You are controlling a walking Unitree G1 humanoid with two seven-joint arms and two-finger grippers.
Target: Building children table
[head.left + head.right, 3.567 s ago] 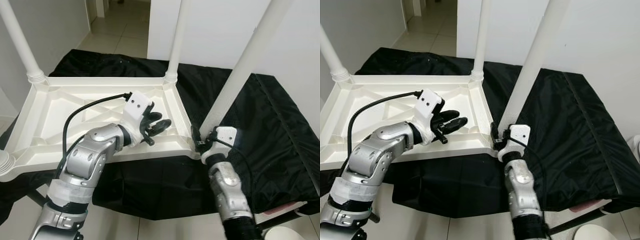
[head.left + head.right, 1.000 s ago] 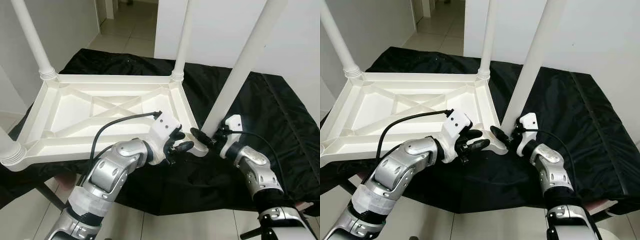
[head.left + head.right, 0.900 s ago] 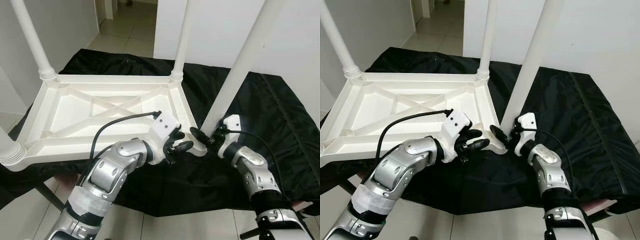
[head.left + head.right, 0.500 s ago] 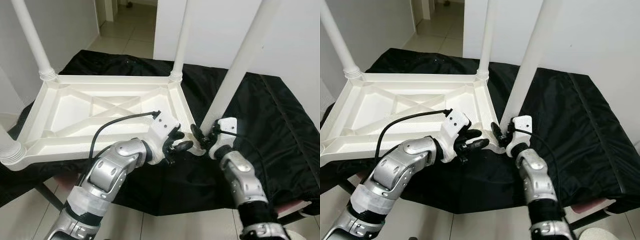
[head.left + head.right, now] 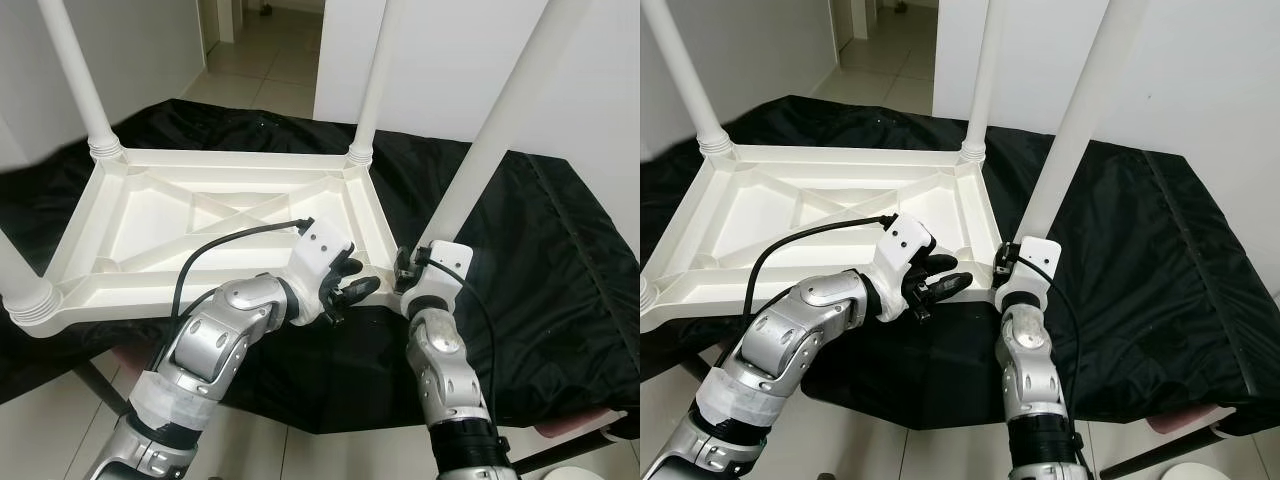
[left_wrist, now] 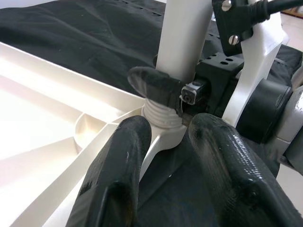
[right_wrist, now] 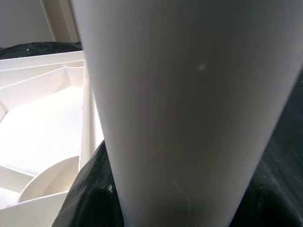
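Note:
A white plastic children's table (image 5: 368,220) lies upside down on a black cloth, with its legs pointing up. The near right leg (image 5: 490,150) stands in the corner socket (image 6: 163,118). My right gripper (image 5: 405,268) is shut on the base of that leg; one of its black fingers (image 6: 156,82) wraps the leg just above the socket. The leg (image 7: 189,118) looms close in the right wrist view. My left gripper (image 5: 355,287) is open just left of that corner, and its fingers (image 6: 118,179) hover above the table's front rim.
The black cloth (image 5: 560,270) covers a low surface that drops off near me. A white wall rises behind, with a tiled doorway (image 5: 270,40) at the far left. The other legs (image 5: 372,75) stand at the table's corners. A white round object (image 5: 590,472) sits on the floor at bottom right.
My right forearm has swung in from the right to stand straight below the leg's base, and its gripper has turned a little at the leg. The left gripper has moved in toward the corner.

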